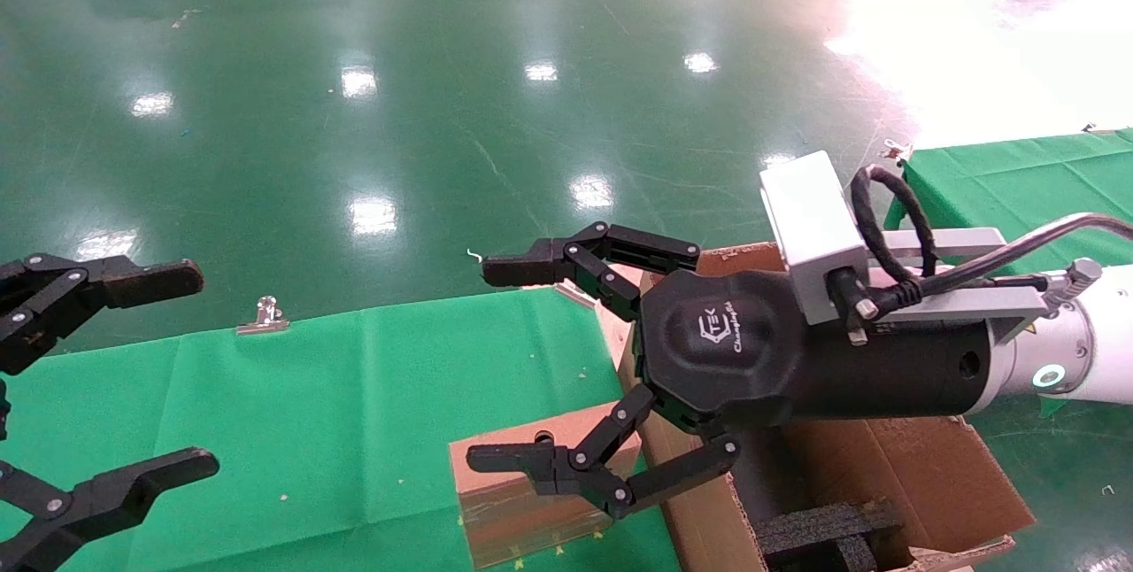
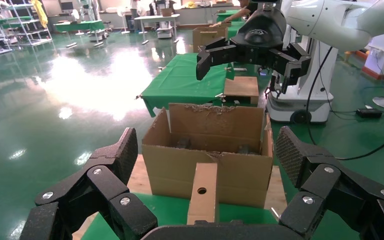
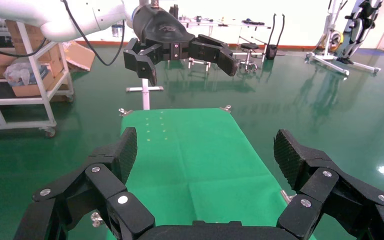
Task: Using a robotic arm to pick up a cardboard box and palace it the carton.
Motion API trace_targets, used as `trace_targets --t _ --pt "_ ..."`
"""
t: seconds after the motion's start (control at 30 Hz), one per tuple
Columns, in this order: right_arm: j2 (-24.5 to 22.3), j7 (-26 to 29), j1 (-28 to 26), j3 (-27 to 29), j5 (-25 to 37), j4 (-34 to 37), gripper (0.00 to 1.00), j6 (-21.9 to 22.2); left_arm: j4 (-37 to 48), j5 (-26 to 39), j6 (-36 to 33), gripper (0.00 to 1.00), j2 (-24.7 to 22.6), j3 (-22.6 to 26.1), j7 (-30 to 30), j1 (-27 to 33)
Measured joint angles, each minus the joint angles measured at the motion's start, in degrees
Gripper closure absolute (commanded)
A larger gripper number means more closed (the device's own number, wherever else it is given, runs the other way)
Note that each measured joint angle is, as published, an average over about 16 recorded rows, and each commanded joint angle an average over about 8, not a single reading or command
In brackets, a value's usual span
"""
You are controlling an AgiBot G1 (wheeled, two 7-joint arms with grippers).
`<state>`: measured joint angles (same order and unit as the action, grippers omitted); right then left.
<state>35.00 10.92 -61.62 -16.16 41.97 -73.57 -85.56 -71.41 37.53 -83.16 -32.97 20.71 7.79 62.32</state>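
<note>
**Box edge-on, carton wall close by**

Nearest the head camera, the right end effector [image 1: 549, 359] hangs spread wide and empty above the box [image 1: 531, 501], which lies on the green surface [image 1: 310, 395] just beside the carton [image 1: 921, 475]. Seen from the left wrist, the box presents its narrow holed side, with the carton right behind it. In my judgement, the risk is a descent that catches a finger on the carton's near wall or ragged flaps, or a grip that tips the thin box. Black foam [image 1: 823, 532] inside may block a flat landing. The left end effector [image 1: 106, 377], also spread, waits well apart. A clip [image 1: 264, 315] sits at the cloth's far edge.
</note>
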Motion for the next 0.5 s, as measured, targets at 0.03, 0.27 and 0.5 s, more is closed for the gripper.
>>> trace_targets --t 0.03,0.27,0.5 --pt "0.0 0.0 0.0 0.0 0.0 0.0 0.0 0.0 0.0 0.0 0.0 0.0 0.0 0.0 0.0 0.0" --pt "0.0 0.0 0.0 0.0 0.0 0.0 0.0 0.0 0.0 0.0 0.0 0.0 0.0 0.0 0.0 0.0" --pt "0.0 0.0 0.0 0.0 0.0 0.0 0.0 0.0 0.0 0.0 0.0 0.45 0.0 0.0 0.0 0.0"
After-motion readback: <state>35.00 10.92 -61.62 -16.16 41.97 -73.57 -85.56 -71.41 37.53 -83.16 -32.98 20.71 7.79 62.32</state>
